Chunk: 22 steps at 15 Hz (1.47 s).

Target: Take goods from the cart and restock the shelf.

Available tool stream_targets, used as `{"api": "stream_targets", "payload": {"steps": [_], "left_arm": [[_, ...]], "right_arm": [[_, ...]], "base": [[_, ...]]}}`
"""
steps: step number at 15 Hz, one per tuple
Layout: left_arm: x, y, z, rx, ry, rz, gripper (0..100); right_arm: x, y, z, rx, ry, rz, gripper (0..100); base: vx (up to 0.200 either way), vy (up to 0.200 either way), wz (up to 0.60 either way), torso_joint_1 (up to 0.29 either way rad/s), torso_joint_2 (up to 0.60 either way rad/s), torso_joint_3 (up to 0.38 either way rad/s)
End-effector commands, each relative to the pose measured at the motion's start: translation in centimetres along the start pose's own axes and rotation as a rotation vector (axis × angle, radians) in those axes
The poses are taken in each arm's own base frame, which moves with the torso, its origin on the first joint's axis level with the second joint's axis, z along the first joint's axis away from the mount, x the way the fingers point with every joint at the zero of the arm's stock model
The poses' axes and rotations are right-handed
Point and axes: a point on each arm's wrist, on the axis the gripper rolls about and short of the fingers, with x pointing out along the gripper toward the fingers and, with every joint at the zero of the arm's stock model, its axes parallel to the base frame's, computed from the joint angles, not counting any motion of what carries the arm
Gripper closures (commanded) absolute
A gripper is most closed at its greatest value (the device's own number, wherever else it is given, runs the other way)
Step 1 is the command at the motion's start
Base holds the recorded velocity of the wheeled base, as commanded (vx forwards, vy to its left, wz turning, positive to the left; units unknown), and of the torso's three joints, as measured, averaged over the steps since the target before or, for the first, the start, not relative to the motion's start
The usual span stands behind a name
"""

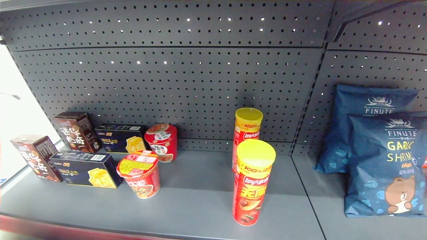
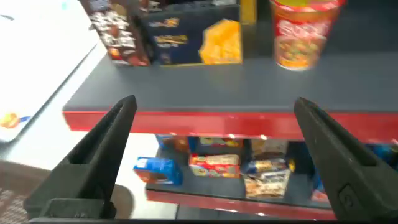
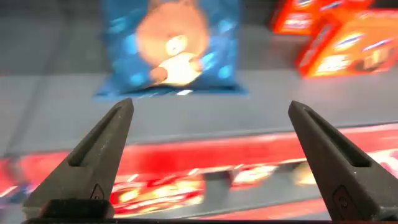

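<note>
well, left gripper (image 2: 214,100) spread before shelf (image 2: 217,121) front edge

the left gripper (image 2: 214,158) is empty, its jaws spread wide. the right gripper (image 3: 211,158) is the same; both point toward 12 o'clock.

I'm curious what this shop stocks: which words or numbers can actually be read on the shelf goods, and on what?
"FINUTE": rear blue bag and front blue bag.
"GARLI", "SHRIM", "chips": front blue bag, line ends cut off.
"100%", "Lay's": front can and rear can.
On the boxes and noodle cups: print too small to read.
</note>
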Motion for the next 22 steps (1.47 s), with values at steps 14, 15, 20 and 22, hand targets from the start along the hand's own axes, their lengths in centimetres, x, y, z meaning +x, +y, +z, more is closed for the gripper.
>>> {"api": "stream_targets", "payload": {"steps": [14,15,20,22], "left_arm": [[0.73,-0.69,-3.2,-0.025,-0.066,-0.061,0],[0.73,-0.69,-3.2,-0.027,-0.066,-0.061,0],[0.73,-0.7,-3.2,-0.053,-0.066,-0.064,0],[0.73,-0.7,-3.2,-0.053,-0.066,-0.064,0]], "right_arm": [[-1.04,0.32,-1.36,0.017,-0.061,0.193,0],[-1.03,0.32,-1.35,0.017,-0.06,0.193,0],[-1.05,0.32,-1.36,0.016,-0.062,0.196,0],[-1.05,0.32,-1.36,0.016,-0.062,0.196,0]], "base": [[0.0,0.0,-0.09,0.0,0.0,0.0],[0.0,0.0,0.0,0.0,0.0,0.0],[0.0,0.0,-0.12,0.0,0.0,0.001],[0.0,0.0,0.0,0.0,0.0,0.0]]}}
